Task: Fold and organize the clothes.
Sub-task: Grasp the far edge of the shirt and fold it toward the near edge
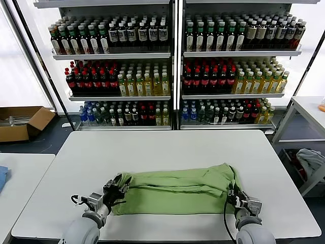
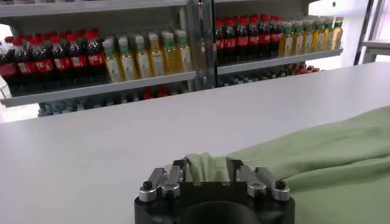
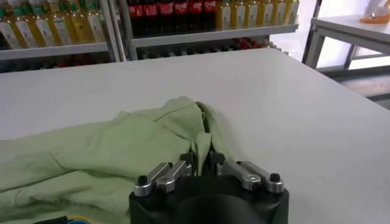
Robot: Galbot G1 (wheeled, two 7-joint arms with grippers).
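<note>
The light green shirt [image 1: 177, 188] lies folded into a long band across the near part of the white table [image 1: 167, 147]. My left gripper [image 1: 118, 189] is at the band's left end. In the left wrist view its jaws [image 2: 206, 167] stand apart, with a bunched fold of the shirt [image 2: 317, 158] lying loosely between them. My right gripper [image 1: 233, 195] is at the band's right end. In the right wrist view that gripper [image 3: 201, 159] stands slightly open, with a narrow upright fold of the shirt [image 3: 109, 152] between its fingers. Collar, buttons and print are hidden.
Shelves of bottles [image 1: 172, 66] stand behind the table. A cardboard box [image 1: 23, 122] lies on the floor at the left. A side table at the left carries a blue cloth [image 1: 2, 178]. A grey-and-white cloth bundle [image 1: 311, 160] lies at the right.
</note>
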